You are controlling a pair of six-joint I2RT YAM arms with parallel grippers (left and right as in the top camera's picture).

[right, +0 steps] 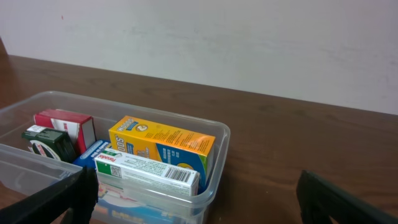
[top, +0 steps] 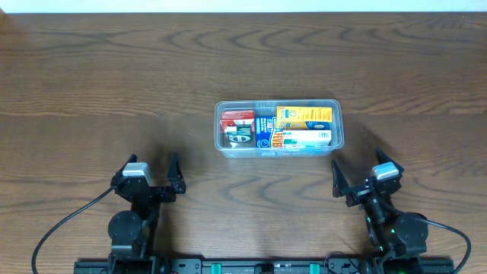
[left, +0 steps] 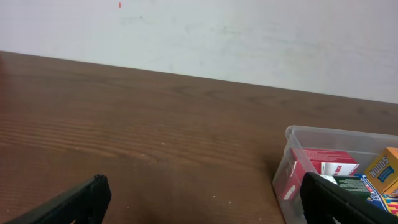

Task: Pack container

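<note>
The clear plastic container (top: pixel 217 129) sits at the table's middle, holding a red box (top: pixel 237 116), a dark green item (top: pixel 239 136), a blue box (top: pixel 264 131), a yellow-orange box (top: pixel 303 116) and a white box (top: pixel 308 139). My left gripper (top: pixel 153 169) stands open near the front left, well short of the tub, with nothing between its fingers. My right gripper (top: pixel 360 170) is open just off the tub's front right corner, also holding nothing. The left wrist view has the container (left: pixel 292 142) at its right edge. In the right wrist view the container (right: pixel 219 132) is close ahead on the left.
Dark wooden table (top: pixel 114 91) all round the tub, with a pale wall (left: pixel 249 37) behind its far edge. Black cables (top: pixel 65 221) curve outward from both grippers' wrists and off the front edge.
</note>
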